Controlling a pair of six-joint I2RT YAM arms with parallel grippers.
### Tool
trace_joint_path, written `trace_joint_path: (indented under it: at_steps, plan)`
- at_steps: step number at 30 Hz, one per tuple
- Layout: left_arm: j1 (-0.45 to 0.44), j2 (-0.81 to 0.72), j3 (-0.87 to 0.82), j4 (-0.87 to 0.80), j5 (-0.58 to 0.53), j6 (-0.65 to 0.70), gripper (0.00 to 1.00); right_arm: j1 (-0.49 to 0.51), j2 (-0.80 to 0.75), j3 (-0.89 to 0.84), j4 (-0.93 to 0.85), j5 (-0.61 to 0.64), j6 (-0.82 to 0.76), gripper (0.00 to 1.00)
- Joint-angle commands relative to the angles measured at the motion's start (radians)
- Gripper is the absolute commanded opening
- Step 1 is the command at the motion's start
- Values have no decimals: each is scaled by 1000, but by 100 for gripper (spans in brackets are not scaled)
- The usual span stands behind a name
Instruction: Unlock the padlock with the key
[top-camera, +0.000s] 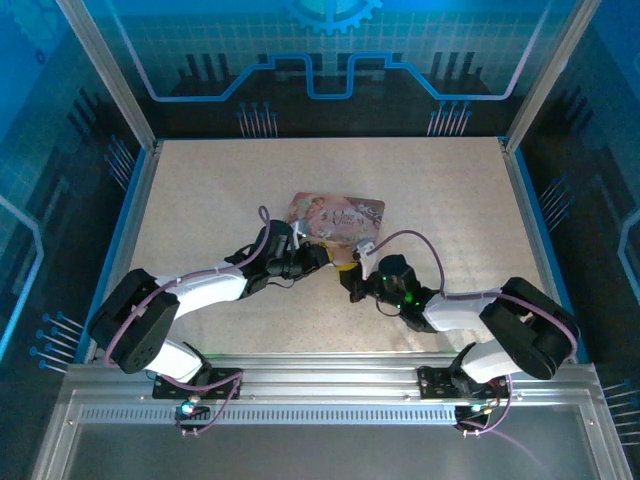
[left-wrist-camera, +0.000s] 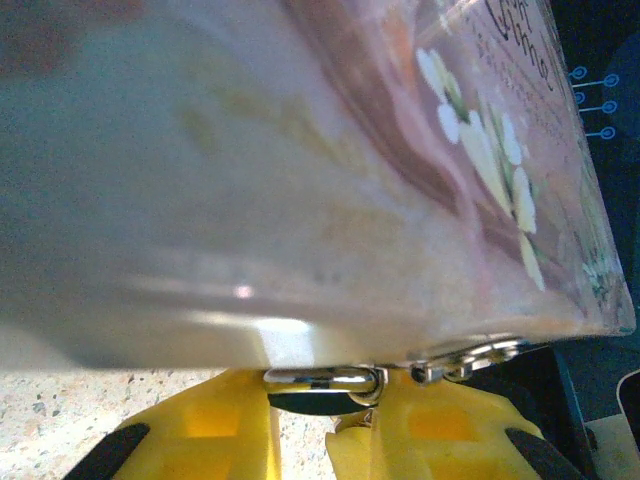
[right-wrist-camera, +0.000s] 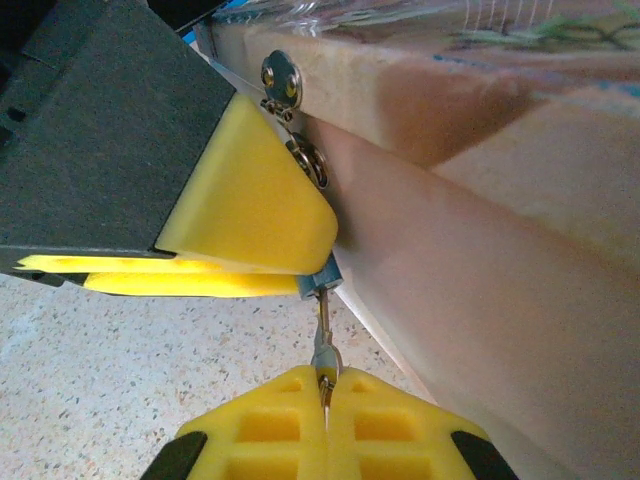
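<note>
Yellow-padded right gripper (right-wrist-camera: 325, 385), held low, pinches key (right-wrist-camera: 323, 343), seemingly in padlock (right-wrist-camera: 317, 284).

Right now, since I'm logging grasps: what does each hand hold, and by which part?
The right hand pinches the key by its head end; the left hand clamps the padlock by its body.

I've got the pink rectangular illustrated tin box (top-camera: 338, 214) lying flat near the middle of the speckled beige counter (top-camera: 200, 190), white flowers on its lid, blue-lit panelled walls (top-camera: 330, 60) around the counter's edges.
</note>
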Motion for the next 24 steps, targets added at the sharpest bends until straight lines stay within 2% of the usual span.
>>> trace_joint_path:
  at_steps: [1,12,24]
  plan:
    - [-18,-43,3,53,49,-41,10,28,18,6,114,14,-24,3]
    - [-24,-70,12,14,75,-47,10,30,66,34,194,17,-96,3]
    - [-24,-89,34,-38,106,-32,10,-38,91,73,206,-85,-151,3]
